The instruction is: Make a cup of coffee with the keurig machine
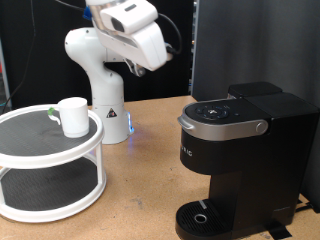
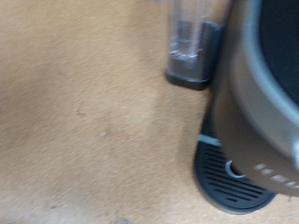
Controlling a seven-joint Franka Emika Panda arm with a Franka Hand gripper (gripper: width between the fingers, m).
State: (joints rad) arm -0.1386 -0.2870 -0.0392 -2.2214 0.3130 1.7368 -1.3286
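Cup [image 1: 73, 116] on white tiered stand [image 1: 50, 160], keurig machine [image 1: 240, 150] well apart

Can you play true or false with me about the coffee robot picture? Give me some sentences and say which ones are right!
1. The cup sits on the top shelf of the round white stand. True.
2. The cup is under the keurig machine's spout. False: the drip tray has nothing on it.
3. The machine's lid is closed. True.
4. The robot is holding the cup. False: the cup stands alone, away from the arm up high.
5. The keurig machine is white. False: it is black.
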